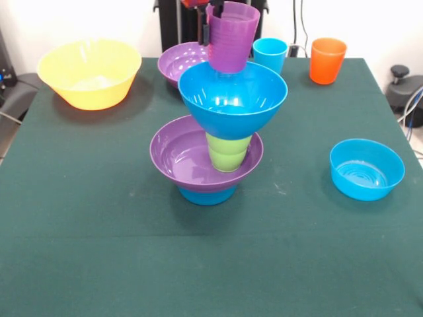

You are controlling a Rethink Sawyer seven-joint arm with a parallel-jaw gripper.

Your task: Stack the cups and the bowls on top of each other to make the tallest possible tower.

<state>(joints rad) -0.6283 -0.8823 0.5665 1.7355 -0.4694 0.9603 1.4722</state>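
Right now I see the green cloth worktop [99, 231] carrying the tower [218, 142] at centre: small blue plastic bowl [206, 195], wide purple plastic bowl [178, 158], lime green plastic cup [228, 153], large blue plastic bowl [232, 99]. A large yellow plastic bowl [89, 72] sits far left. Above the tower, the hand [211, 26] grips the rim of a translucent purple plastic cup [231, 38], clenched on it.

A robot lab test bench.
Green cloth table [99, 251], black pedestal [173, 23] at its far edge, cables [303, 23] on white wall.
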